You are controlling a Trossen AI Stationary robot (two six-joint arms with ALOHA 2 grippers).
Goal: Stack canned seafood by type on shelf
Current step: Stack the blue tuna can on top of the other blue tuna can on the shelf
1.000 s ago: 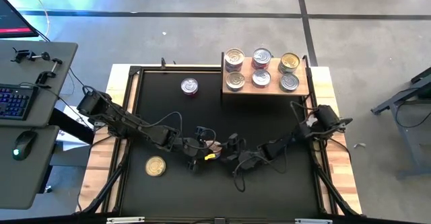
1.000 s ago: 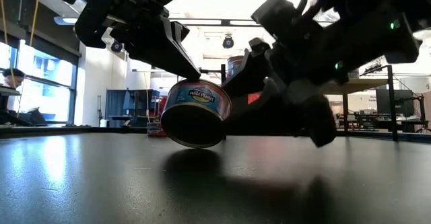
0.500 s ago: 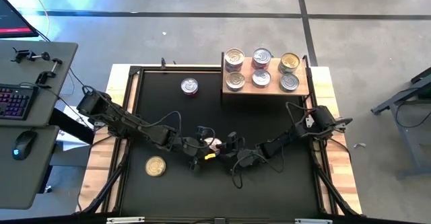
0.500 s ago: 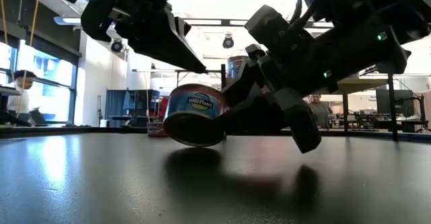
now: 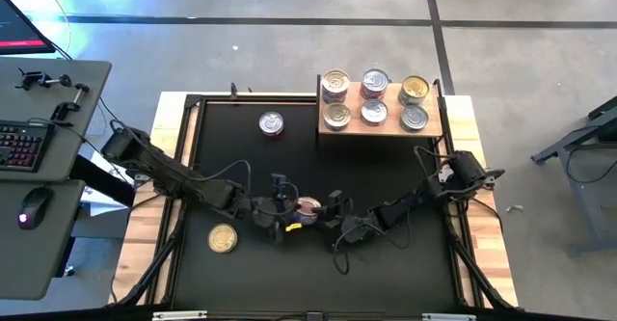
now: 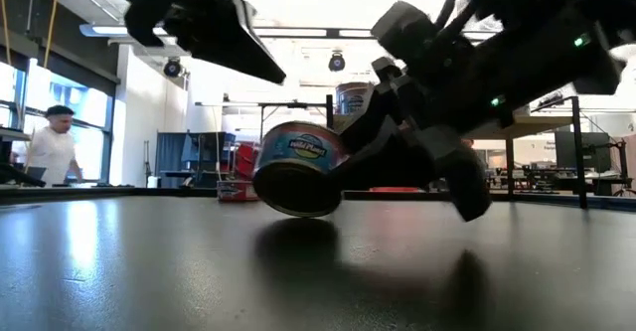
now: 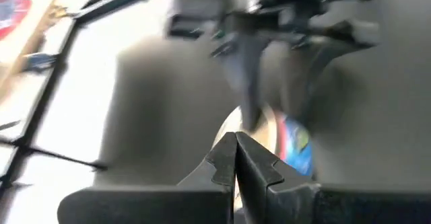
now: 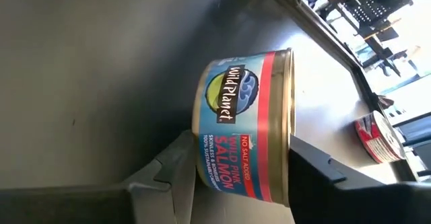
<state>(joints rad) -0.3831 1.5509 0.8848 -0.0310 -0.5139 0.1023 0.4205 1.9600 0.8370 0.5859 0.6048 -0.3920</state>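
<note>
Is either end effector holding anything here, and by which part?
The right end effector holds a Wild Planet salmon tin, tilted, with its fingers pressed against the tin's flat top and bottom. The left end effector is shut, holding nothing.

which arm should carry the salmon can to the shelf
The right. Its pincer already grips the salmon can, tilted just above the table, and its base sits on the shelf's side. The left pincer is shut and empty, backed off beside the can.
</note>
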